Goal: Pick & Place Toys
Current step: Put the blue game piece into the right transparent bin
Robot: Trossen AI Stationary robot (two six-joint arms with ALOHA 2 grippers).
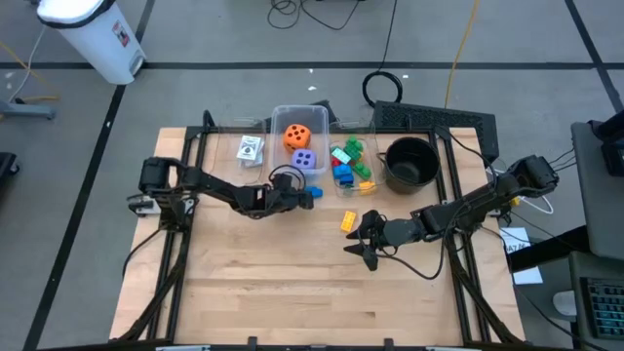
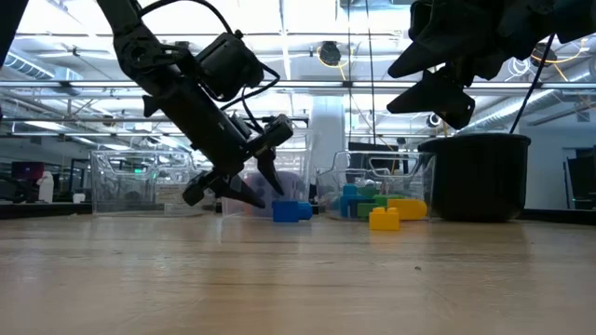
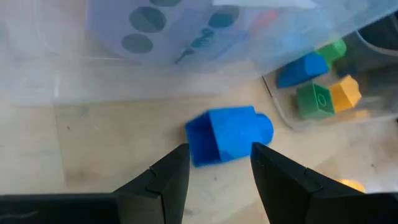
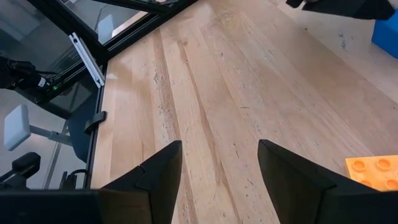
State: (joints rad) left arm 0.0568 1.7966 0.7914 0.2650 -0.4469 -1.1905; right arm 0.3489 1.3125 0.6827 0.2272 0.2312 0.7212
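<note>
Nearest in the high view, centre-right, we see the right gripper [image 1: 367, 255] w/ fingers spread, empty, above bare table [image 1: 292, 302]; yellow brick [image 1: 348, 221] just beyond. Frame centre: left gripper [image 1: 310, 198] fingers apart, just short of blue brick [image 3: 228, 134] on the wood. Farther up: dice bin [image 1: 276, 125], black pot [image 1: 410, 162].

The surface [image 1: 292, 283] was pale wood with visible grain, matt and lightly scuffed. The blue brick [image 3: 229, 134] looked like smooth plastic with a soft sheen. The bins [image 1: 278, 122] were clear, glossy plastic. The dice [image 1: 297, 136] looked matt and foamy. The pot [image 1: 409, 163] was black and matt.
</note>
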